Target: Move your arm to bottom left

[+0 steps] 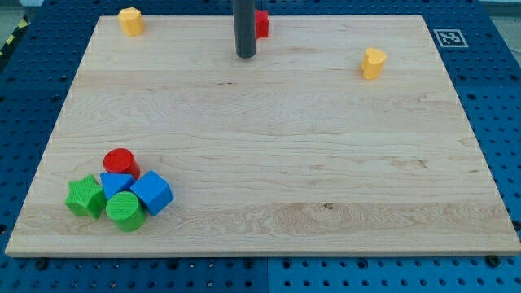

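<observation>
My tip [245, 55] is at the end of the dark rod near the view's top centre, just left of and below a red block [261, 24] that the rod partly hides. A cluster sits at the view's bottom left: a red cylinder [120, 161], a blue block [116, 184], a blue cube [152, 193], a green star-shaped block [85, 197] and a green cylinder [125, 211], all touching or nearly so. The tip is far from this cluster, up and to the right of it.
A yellow block [130, 20] sits at the view's top left and a yellow block [374, 63] at the upper right. The wooden board [285, 163] lies on a blue pegboard; a fiducial marker [449, 37] is at its top right corner.
</observation>
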`<control>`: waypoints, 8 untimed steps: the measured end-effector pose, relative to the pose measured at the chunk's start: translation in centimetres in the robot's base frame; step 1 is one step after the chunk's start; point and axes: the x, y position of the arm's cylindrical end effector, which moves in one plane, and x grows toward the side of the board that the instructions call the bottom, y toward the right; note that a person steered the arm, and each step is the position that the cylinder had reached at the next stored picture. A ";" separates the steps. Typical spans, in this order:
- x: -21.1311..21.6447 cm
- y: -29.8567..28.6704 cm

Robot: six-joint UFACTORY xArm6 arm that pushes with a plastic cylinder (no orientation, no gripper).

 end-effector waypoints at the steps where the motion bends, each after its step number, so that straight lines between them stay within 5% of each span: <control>1: 2.5 -3.3; 4: 18.0 -22.4; 6: 30.6 -26.3; 8: 29.1 -20.6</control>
